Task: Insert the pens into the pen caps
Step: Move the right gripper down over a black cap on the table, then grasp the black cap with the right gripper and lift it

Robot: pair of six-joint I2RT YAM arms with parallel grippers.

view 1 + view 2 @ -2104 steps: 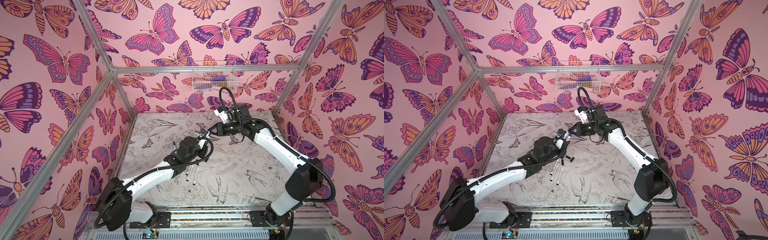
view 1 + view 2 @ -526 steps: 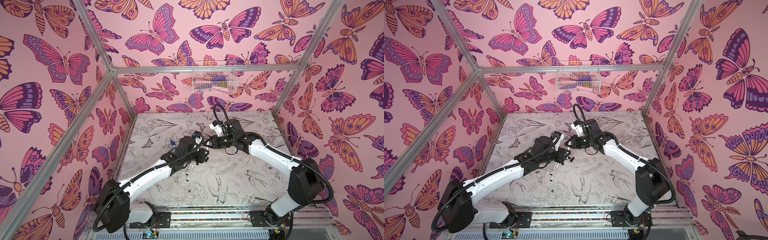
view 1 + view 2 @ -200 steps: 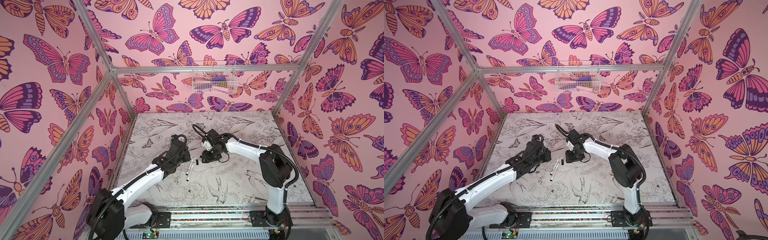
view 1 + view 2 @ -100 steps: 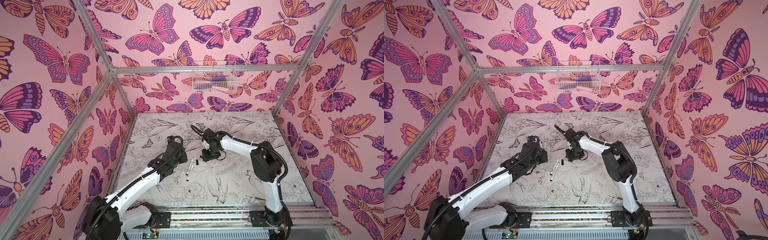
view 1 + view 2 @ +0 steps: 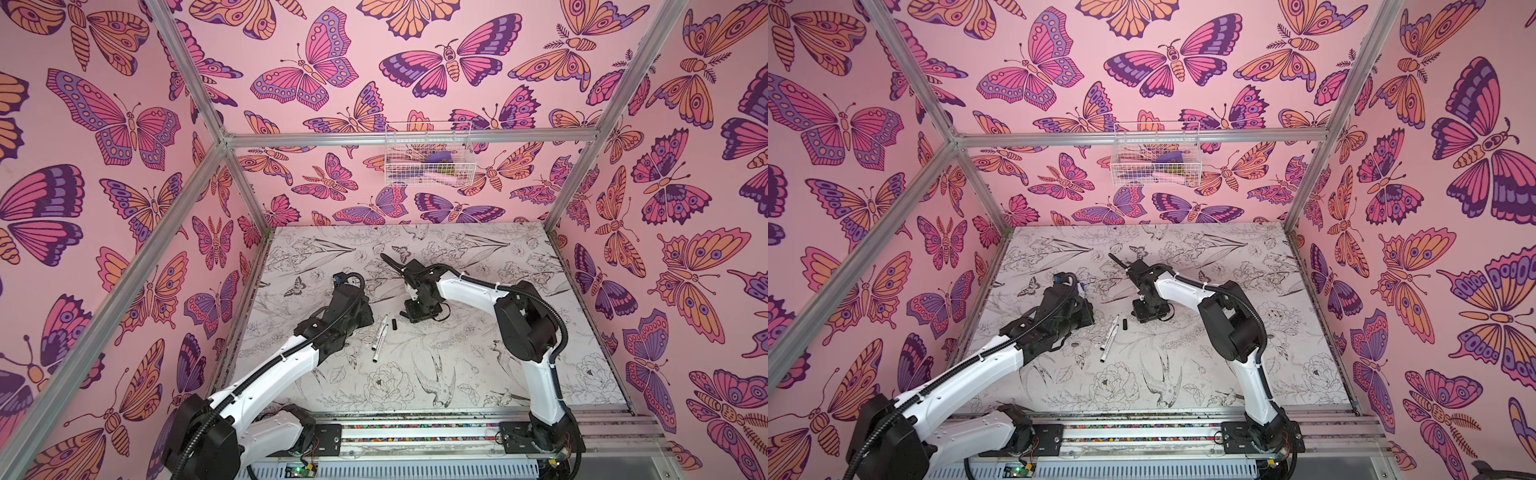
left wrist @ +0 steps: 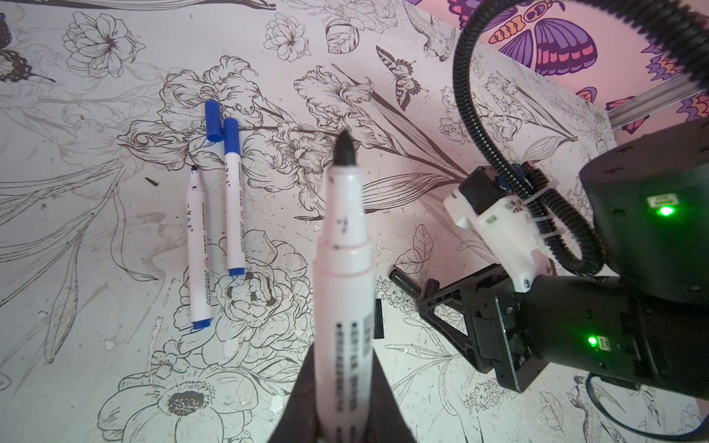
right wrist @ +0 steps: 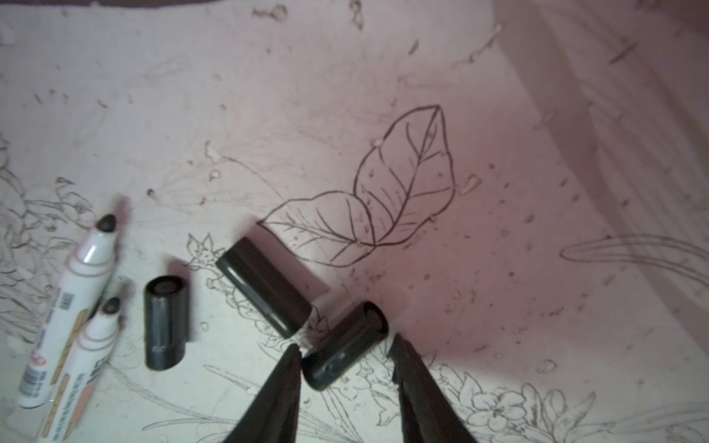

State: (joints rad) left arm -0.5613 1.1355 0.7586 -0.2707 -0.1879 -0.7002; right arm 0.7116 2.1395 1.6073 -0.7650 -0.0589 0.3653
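Three black pen caps lie close together on the flower-printed surface [image 7: 498,172] in the right wrist view. The right gripper [image 7: 346,344] is down over the nearest cap [image 7: 337,360]. Its dark fingers [image 7: 276,391] are spread to either side of that cap, so the jaws stand apart. The nearest cap lies slantwise between them on the surface, not clamped. A middle cap [image 7: 264,287] lies just beside it, their ends nearly touching, and a third cap [image 7: 165,322] sits a little apart. Next to that third cap are two uncapped pens with black tips, the first pen [image 7: 82,276] and the second pen [image 7: 86,356], side by side.

In both top views that pair of pens [image 5: 380,336] [image 5: 1109,334] lies between the two arms, with a black cap [image 5: 394,324] [image 5: 1125,323] just beside it.

The left gripper [image 6: 343,368] is clenched on the white barrel of a black-tipped pen [image 6: 343,245], whose bare tip sticks out ahead of the fingers. On the surface beyond it lie two blue pens, side by side. One is a capped blue pen [image 6: 234,207] and the other an uncapped blue pen [image 6: 199,249]. A loose blue cap [image 6: 213,121] rests against the capped one's cap.
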